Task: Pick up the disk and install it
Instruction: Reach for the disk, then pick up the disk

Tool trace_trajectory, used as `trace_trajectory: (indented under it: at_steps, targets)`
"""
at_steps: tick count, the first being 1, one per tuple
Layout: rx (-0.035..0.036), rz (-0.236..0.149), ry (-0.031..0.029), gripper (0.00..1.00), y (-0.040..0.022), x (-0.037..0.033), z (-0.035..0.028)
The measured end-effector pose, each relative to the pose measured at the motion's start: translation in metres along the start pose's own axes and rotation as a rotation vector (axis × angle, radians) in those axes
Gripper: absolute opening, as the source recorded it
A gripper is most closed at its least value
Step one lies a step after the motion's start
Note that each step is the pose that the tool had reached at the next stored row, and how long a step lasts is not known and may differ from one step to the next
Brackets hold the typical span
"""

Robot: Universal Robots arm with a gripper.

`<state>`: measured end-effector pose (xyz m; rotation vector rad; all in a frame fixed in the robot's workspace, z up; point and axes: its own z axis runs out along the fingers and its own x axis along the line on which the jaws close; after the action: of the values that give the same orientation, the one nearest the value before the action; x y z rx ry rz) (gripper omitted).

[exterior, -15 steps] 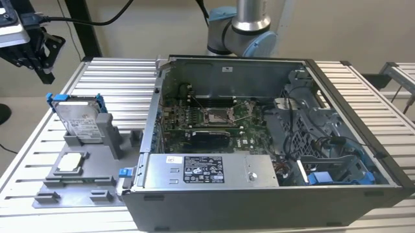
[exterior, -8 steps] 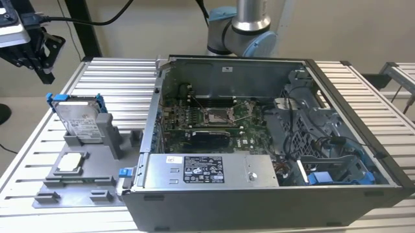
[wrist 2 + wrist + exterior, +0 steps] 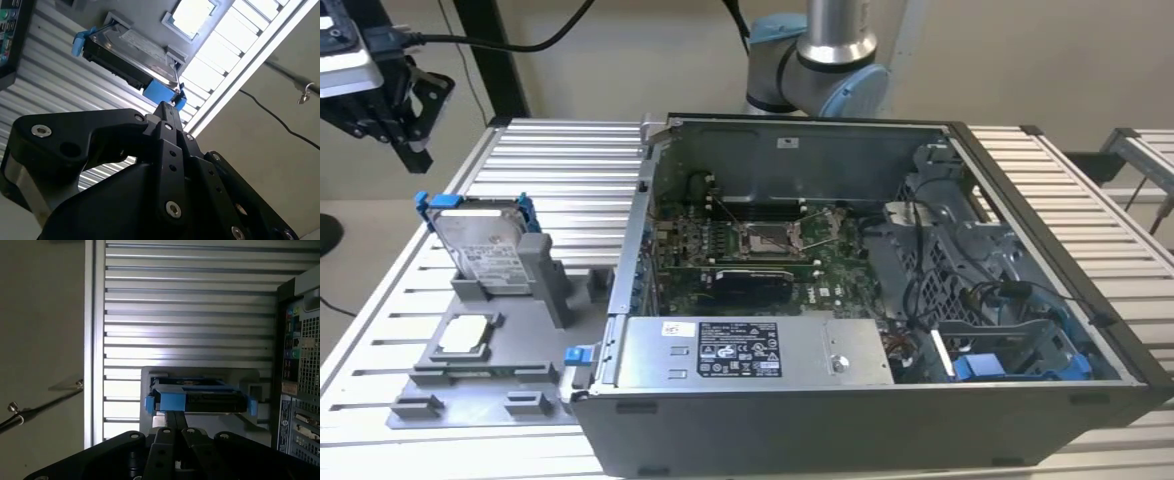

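Below the gripper (image 3: 411,150), well apart, the disk (image 3: 480,240) stands on edge in its grey holder (image 3: 555,285) — jaws clenched, gripping nothing.

We see the black gripper (image 3: 167,106), fingers pressed together and holding nothing, its tip lined up with the disk (image 3: 131,50). The disk stands on edge in a grey holder (image 3: 176,55) on the slatted metal table (image 3: 50,95), its blue bracket at both ends.
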<state>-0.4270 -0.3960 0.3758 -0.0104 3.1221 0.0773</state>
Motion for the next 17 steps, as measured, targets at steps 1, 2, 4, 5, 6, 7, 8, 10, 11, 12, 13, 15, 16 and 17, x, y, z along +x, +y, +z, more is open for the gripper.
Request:
trace_trajectory:
  at_steps: [1,2,4,5,6,7,8,10,11,12,13,15,16,17]
  targets:
    - [0.0,-0.001,0.0001,0.0,0.0,0.0,0.0]
    - [-0.0001,-0.002,0.0001,0.0,0.0,0.0,0.0]
    - [0.0,-0.002,0.0002,0.0,0.0,0.0,0.0]
    - [-0.0001,-0.008,0.0005,0.0,0.0,0.0,-0.0001]
    - [-0.0005,-0.025,0.0013,0.0,0.0001,0.0001,0.0]
    - [-0.0008,-0.044,0.0022,0.0,0.0001,0.0001,0.0]
    - [-0.0011,-0.06,0.003,0.0,0.0001,0.0001,0.0]
    - [-0.0017,-0.097,0.0048,0.0,0.0001,0.0001,0.0]
    - [-0.002,-0.115,0.0057,0.0,0.0001,0.0001,0.0]
    - [-0.0023,-0.133,0.0066,0.0,0.0001,0.0001,0.0]
    - [-0.0027,-0.151,0.0075,0.0,0.0001,0.0001,0.0]
    - [-0.0034,-0.189,0.0087,0.0,0.0,0.0001,0.0]
    - [-0.0037,-0.206,0.0095,0.0,0.0001,0.0001,0.0]
    - [-0.004,-0.225,0.0101,0.0,0.0001,0.0001,0.0]
